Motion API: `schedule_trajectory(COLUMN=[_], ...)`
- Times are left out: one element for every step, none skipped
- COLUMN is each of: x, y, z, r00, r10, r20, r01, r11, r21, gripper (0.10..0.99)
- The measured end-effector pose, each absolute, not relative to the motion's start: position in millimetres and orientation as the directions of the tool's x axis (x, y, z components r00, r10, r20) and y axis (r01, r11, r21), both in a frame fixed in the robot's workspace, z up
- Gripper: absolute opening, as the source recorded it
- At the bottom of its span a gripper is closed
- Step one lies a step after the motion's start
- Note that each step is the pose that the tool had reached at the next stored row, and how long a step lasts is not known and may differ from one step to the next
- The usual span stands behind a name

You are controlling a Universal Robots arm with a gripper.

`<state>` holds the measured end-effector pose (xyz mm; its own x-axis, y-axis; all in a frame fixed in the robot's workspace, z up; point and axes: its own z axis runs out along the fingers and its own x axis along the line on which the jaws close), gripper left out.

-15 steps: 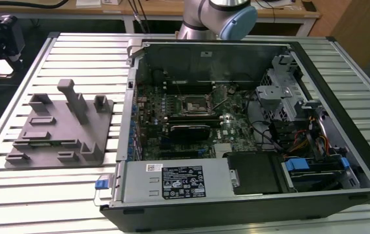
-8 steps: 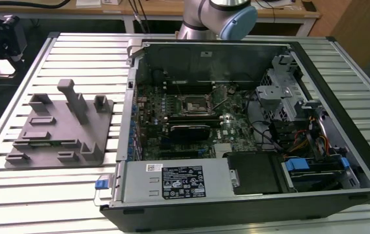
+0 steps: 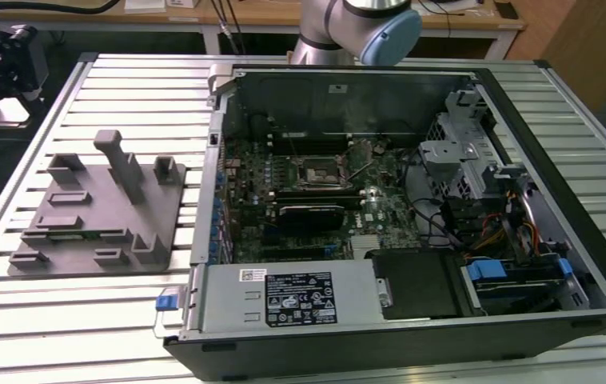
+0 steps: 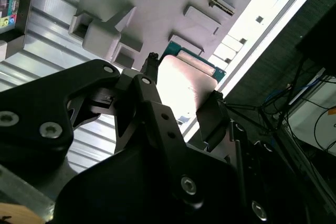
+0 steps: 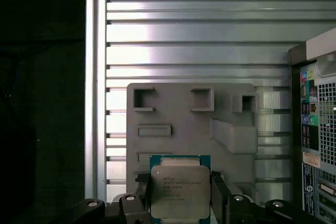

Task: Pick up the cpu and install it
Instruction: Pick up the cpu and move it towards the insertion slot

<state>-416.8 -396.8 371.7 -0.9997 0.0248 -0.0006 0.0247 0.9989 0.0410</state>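
The cpu (image 5: 180,191) is a flat square chip with a silvery top plate and a green edge. It sits between the two black fingers (image 5: 144,192) of my gripper (image 5: 180,198), which is shut on its opposite sides. In the second wrist view the cpu (image 4: 185,83) catches bright light between the fingers (image 4: 211,116) of the gripper (image 4: 181,92). It hangs well above the grey fixture block (image 5: 189,124). The black motherboard socket (image 3: 317,170) with its metal frame lies inside the open computer case (image 3: 559,120), on the exterior view's right of the fixture (image 3: 101,208).
The grey fixture has upright posts (image 3: 121,164) and several recesses. Both it and the case rest on a ribbed metal table (image 3: 121,80). The arm's base (image 3: 356,28) stands behind the case. Drive cages and cables (image 3: 495,216) crowd the case on the exterior view's right.
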Motion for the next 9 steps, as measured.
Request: schedule_trajectory(x=[-416.5,-416.0,-415.9,-415.7,-415.6,-414.9,-414.7,-414.7,-414.7], y=[-396.8,-396.9,-396.9,-396.8,-396.9,-396.9,-396.9,-396.9,-396.9], z=[371.7,371.8,371.7,371.7,371.7,371.8,371.8,371.7,371.7], r00=[-1.000,-1.000,-1.000,-1.000,-1.000,-1.000,-1.000,-1.000,-1.000], r10=[0.025,0.025,0.025,0.025,0.025,0.025,0.025,0.025,0.025], r20=[-0.001,-0.001,-0.001,-0.001,-0.001,0.000,-0.001,-0.001,-0.001], r01=[0.025,0.025,0.025,0.025,0.025,0.024,0.025,0.025,0.025], r11=[0.999,0.999,0.999,0.999,0.999,0.999,0.999,0.999,0.999], r21=[0.041,0.041,0.041,0.041,0.041,0.041,0.041,0.041,0.041], gripper=[0.541,0.541,0.541,0.541,0.541,0.541,0.541,0.541,0.541])
